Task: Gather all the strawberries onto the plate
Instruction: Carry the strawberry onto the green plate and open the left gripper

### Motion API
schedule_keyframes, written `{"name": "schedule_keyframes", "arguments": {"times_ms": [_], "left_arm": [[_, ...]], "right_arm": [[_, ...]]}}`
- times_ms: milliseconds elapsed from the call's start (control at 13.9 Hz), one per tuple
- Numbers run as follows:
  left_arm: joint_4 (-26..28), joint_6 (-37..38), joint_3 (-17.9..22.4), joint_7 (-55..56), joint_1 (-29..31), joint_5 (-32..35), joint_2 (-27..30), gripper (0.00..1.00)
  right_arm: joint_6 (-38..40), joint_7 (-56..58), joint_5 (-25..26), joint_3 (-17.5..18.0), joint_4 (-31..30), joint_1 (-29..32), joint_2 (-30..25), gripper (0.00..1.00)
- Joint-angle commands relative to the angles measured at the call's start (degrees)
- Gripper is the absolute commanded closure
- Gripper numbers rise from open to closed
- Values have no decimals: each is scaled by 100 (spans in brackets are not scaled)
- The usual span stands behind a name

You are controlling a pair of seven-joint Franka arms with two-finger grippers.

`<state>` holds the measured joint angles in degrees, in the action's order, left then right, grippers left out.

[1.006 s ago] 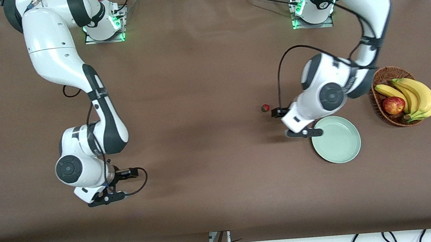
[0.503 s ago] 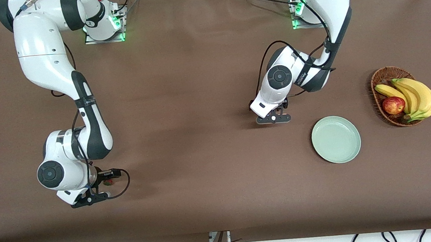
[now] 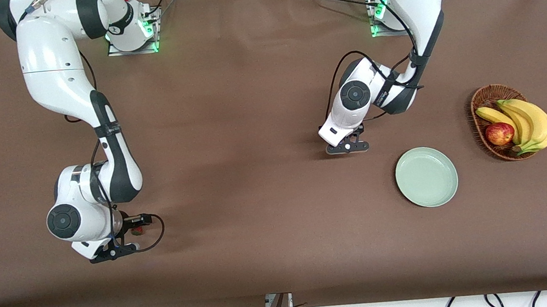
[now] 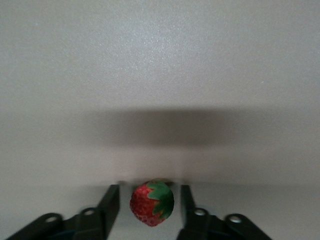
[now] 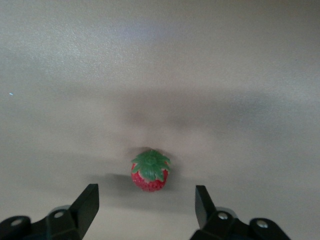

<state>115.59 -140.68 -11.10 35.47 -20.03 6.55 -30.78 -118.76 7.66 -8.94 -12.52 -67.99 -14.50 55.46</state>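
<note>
Front view: the plate (image 3: pixel 426 177) lay bare on the counter (image 3: pixel 248 100), at 8 o'clock of the basket (image 3: pixel 486 98).

Left wrist view: the left hand (image 4: pixel 150 210) stood apart, straddling one strawberry (image 4: pixel 151 203), not clamped.

Right wrist view: the right hand (image 5: pixel 146 205) stood apart, a second strawberry (image 5: pixel 149 170) just ahead. No berry collected yet.

Front view: strawberry (image 4: pixel 151 204) under left gripper (image 3: pixel 348 147) hidden by wrist. Strawberry (image 3: pixel 136 231) by right gripper (image 3: pixel 115 251) half hidden, tiny. Wrist views: finger bases cut off by frame edge.
</note>
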Motion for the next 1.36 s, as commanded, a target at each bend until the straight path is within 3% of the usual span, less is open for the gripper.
{"name": "schedule_keyframes", "arguments": {"times_ms": [0,287,431,647,790,1078,1293], "left_arm": [[25,48,55,110,7,136,168,84],[-518,1452,90,-449,507,145,661,84],[-940,1981,90,-1118,893,136,661,84],[-1204,1983,90,-2407,1649,145,583,84],[-1407,1861,55,-3462,2098,84,346,85],[-1416,913,99,-4485,2283,145,-216,85],[-1416,638,90,-5434,2591,145,-499,83]], "right_arm": [[-103,43,-73,57,-153,35,-79,15],[-287,34,-73,57,-153,35,8,15],[-306,34,-73,57,-153,35,17,41],[-306,78,-73,57,-153,35,17,79],[-306,69,-73,57,-153,35,9,93],[-297,-402,-64,223,-31,-341,-70,93],[-358,-2034,-56,583,267,-930,-44,92]]}}
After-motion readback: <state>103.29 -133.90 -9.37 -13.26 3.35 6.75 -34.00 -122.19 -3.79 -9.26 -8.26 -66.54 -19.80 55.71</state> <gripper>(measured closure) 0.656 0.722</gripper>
